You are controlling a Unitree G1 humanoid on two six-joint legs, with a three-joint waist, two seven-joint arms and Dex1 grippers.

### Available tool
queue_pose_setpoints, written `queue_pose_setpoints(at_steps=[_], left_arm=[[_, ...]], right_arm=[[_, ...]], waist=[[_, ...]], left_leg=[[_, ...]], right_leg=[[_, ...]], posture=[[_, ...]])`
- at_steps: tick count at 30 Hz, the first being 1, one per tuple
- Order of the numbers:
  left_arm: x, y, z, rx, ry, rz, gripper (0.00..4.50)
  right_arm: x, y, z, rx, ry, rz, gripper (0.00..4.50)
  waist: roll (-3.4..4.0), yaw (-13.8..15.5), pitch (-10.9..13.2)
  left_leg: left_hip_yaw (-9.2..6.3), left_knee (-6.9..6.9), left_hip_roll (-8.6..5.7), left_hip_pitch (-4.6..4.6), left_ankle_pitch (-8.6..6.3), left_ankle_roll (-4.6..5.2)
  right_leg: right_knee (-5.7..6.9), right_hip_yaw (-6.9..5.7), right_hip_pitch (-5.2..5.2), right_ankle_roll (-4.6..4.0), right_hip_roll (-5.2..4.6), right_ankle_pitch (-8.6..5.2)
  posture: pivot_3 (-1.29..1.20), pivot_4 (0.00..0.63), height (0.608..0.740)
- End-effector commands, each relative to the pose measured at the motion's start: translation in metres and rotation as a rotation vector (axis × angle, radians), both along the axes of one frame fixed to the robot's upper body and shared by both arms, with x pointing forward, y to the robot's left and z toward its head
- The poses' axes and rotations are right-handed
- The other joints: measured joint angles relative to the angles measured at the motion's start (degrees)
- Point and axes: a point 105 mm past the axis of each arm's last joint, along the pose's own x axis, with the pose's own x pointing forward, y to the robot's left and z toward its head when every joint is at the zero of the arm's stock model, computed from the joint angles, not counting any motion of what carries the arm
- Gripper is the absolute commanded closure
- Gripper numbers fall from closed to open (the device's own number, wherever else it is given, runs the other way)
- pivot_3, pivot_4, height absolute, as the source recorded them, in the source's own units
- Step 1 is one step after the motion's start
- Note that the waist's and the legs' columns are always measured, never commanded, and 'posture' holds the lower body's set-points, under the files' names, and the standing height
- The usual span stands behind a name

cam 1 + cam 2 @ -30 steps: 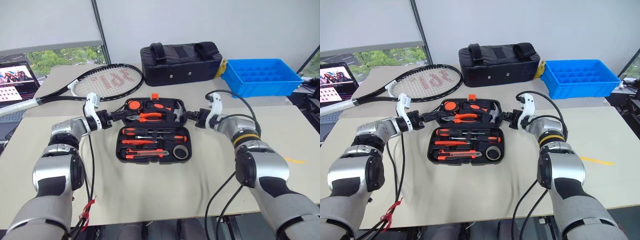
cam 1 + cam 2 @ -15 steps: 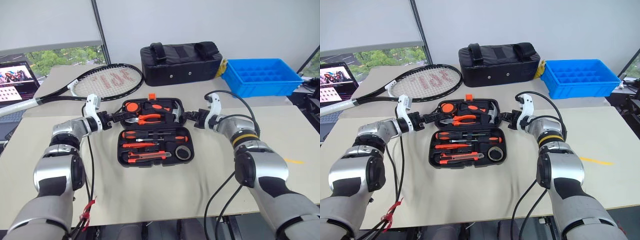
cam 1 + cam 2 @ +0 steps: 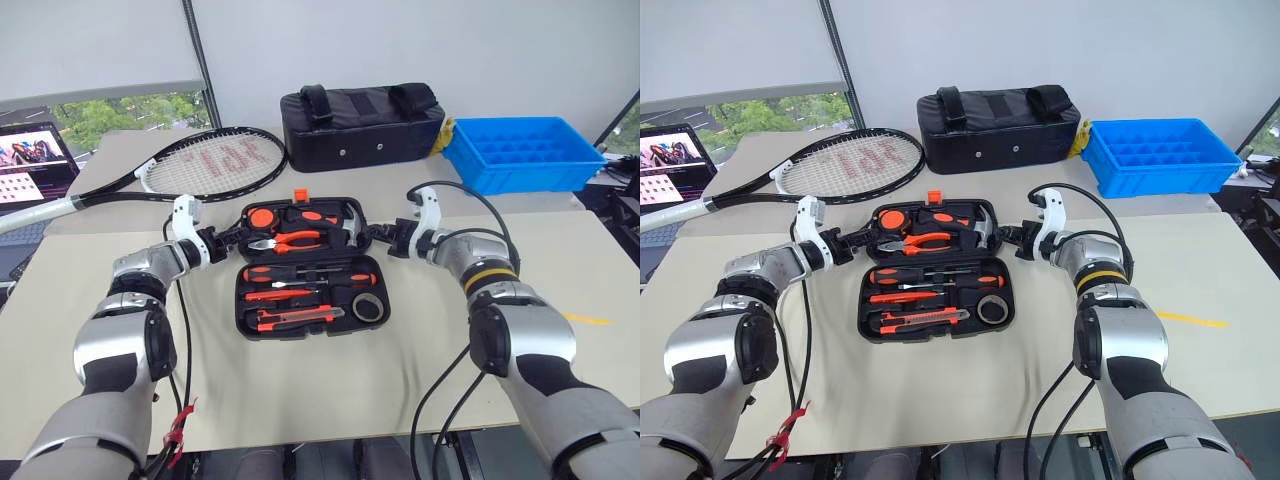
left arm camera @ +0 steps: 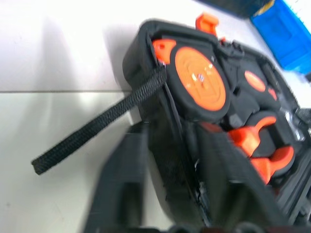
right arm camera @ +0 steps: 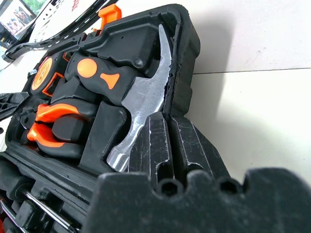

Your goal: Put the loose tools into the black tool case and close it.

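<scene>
The right end effector pinches the raised far half of the open black tool case (image 3: 308, 268), and the left one is closing on its other side.

The left end effector (image 3: 232, 238) reaches in from the left, nearly level and angled rightward, its fingers closing on the far half's left edge; the right end effector (image 3: 376, 236) mirrors it from the right, fingers clamped on the right edge beside the hammer (image 5: 141, 99). The case sits mid-bench (image 3: 330, 400), far half tilted up, holding one orange tape measure (image 4: 200, 82), one pair of orange-handled pliers (image 3: 285, 240) and one hammer. The near half holds three screwdrivers (image 3: 305, 273), one utility knife (image 3: 297, 318) and one grey tape roll (image 3: 369, 307). Farther back lie one tennis racket (image 3: 200, 162), one black fabric bag (image 3: 360, 125) and one blue tray (image 3: 522, 152).
</scene>
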Motion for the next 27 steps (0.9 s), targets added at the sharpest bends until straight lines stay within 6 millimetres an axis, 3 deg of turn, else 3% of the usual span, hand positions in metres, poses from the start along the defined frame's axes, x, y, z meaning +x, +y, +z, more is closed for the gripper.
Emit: queue_pose_setpoints(at_steps=[1, 7, 11, 17, 21, 27], left_arm=[[-0.002, -0.004, 0.012, -0.042, -0.026, -0.054, 4.43], [-0.004, -0.004, 0.009, -0.027, -0.023, -0.072, 4.43], [-0.002, -0.003, 0.022, 0.028, -0.122, -0.096, 4.43], [0.002, 0.000, 0.048, 0.140, -0.283, -0.096, 4.43], [-0.005, -0.002, 0.055, 0.392, -0.510, -0.154, 4.43], [-0.025, -0.001, 0.034, 0.789, -0.741, -0.242, 4.43]], right_arm=[[0.001, 0.004, 0.010, 0.002, -0.049, 0.027, 4.50], [0.001, 0.007, 0.014, 0.011, -0.075, 0.036, 4.50], [0.000, 0.010, 0.033, 0.052, -0.202, 0.090, 4.50], [-0.003, -0.005, 0.052, -0.040, -0.466, 0.076, 4.50], [-0.013, -0.007, 0.053, -0.075, -0.598, 0.097, 4.50], [-0.029, -0.010, 0.041, -0.191, -0.769, 0.123, 4.50]], waist=[[0.00, -0.01, 0.00], [0.00, 0.03, 0.00], [0.00, 0.05, 0.00], [0.00, 0.12, 0.00], [0.00, 0.16, 0.00], [0.00, 0.23, 0.00]], left_leg=[[0.00, 0.00, 0.00, 0.01, 0.01, -0.01], [0.00, 0.01, 0.00, 0.02, 0.03, -0.04], [0.00, 0.00, -0.01, 0.01, 0.03, -0.05], [0.01, 0.01, -0.01, -0.02, 0.05, -0.08], [0.00, 0.02, -0.01, -0.04, 0.05, -0.08], [0.04, -0.02, -0.01, 0.02, 0.05, -0.09]], right_leg=[[0.02, 0.00, 0.00, 0.00, 0.00, 0.00], [0.04, 0.00, 0.00, 0.00, 0.00, 0.00], [0.04, -0.01, 0.00, 0.00, 0.00, 0.00], [0.04, -0.02, -0.01, 0.00, -0.01, 0.00], [0.05, -0.01, -0.04, 0.00, -0.03, 0.00], [0.04, -0.02, -0.03, -0.01, -0.08, 0.01]], posture=[[0.00, 0.150, 0.729], [0.00, 0.150, 0.729], [0.00, 0.150, 0.729], [0.00, 0.150, 0.729], [0.00, 0.150, 0.729], [0.00, 0.150, 0.729]])
